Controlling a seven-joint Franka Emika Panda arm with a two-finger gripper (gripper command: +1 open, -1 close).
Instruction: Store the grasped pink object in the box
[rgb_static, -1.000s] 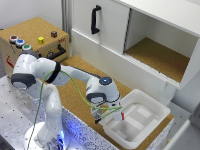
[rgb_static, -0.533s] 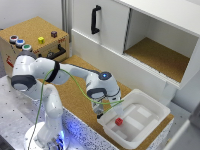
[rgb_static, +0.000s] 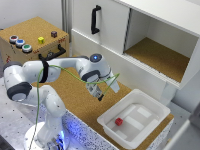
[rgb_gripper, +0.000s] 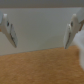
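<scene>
The gripper (rgb_static: 101, 93) hangs with jaws spread and empty, up and to the exterior view's left of the box (rgb_static: 150, 100), where the pink object (rgb_static: 119, 121) lies on the floor; little risk remains beyond clipping the rim.

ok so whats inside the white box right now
The pink object lies on the ribbed floor of the box, toward the near-left corner in the exterior view. Nothing else shows inside. The open gripper sits off beside the box, so it hides none of the interior.
</scene>
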